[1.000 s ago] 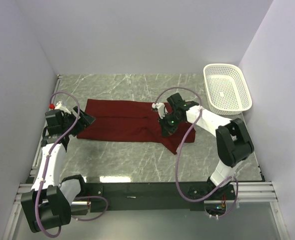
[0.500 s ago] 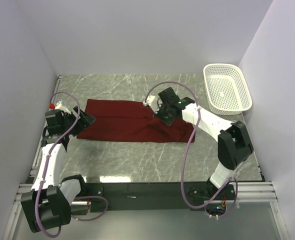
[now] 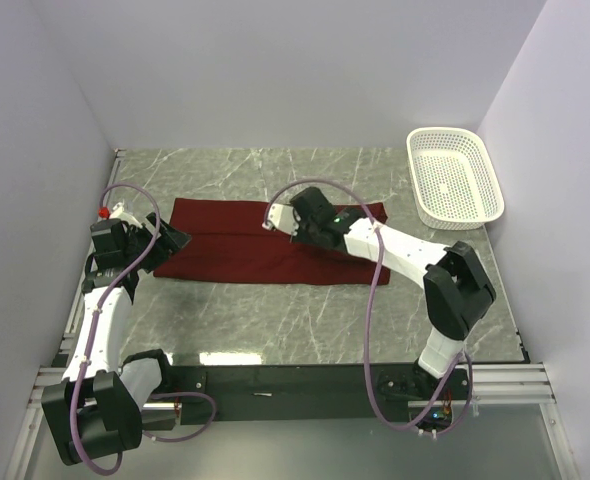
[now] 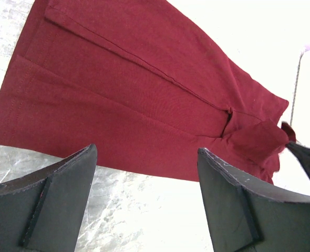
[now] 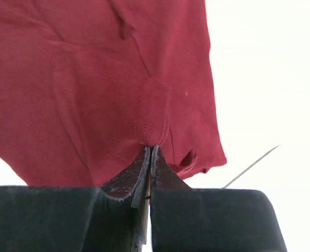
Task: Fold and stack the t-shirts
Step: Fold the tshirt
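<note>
From above, the maroon t-shirt (image 3: 225,245) lies as a long band on the marble bench (image 3: 275,320), well apart from the white basket (image 3: 455,178). The right hand (image 3: 293,222) sits over the shirt's middle, its fingertips hidden under its own wrist. The left hand (image 3: 172,240) is at the shirt's left end.

The left wrist view shows that hand released, its fingers spread wide and cut off by the frame's lower edge. The shirt's far end looks bunched.

In the right wrist view, the right hand is clenched on a stitched fold of the shirt. The background there is washed out white.
</note>
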`<state>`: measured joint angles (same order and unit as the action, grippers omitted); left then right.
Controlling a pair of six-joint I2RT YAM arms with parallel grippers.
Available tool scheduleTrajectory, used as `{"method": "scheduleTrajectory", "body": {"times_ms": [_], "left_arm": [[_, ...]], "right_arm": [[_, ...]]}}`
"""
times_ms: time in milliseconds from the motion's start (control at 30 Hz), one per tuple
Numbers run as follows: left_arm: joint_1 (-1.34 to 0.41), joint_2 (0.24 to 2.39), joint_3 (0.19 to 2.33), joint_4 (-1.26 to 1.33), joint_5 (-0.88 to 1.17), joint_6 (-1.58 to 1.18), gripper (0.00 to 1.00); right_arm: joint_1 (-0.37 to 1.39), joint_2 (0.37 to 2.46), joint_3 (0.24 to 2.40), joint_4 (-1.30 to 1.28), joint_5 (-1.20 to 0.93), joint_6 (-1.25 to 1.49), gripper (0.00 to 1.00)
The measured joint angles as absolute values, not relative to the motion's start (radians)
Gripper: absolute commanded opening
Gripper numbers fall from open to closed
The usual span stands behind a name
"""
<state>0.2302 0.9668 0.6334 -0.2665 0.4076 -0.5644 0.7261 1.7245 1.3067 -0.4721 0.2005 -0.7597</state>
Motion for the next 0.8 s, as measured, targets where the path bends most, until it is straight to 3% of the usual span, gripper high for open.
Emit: {"method": "scheduleTrajectory", "body": {"times_ms": [633, 800], "left_arm": [[0.231, 0.978, 0.633, -0.261, 0.434, -0.564, 0.82], [0.229, 1.0, 0.617, -0.211, 0.538, -0.564, 0.78]], "right_arm": [[0.787, 1.723, 1.223, -0.347, 0.322, -0.884, 0.0], [0.787, 1.719, 1.224, -0.352, 0.299, -0.872, 0.0]]}}
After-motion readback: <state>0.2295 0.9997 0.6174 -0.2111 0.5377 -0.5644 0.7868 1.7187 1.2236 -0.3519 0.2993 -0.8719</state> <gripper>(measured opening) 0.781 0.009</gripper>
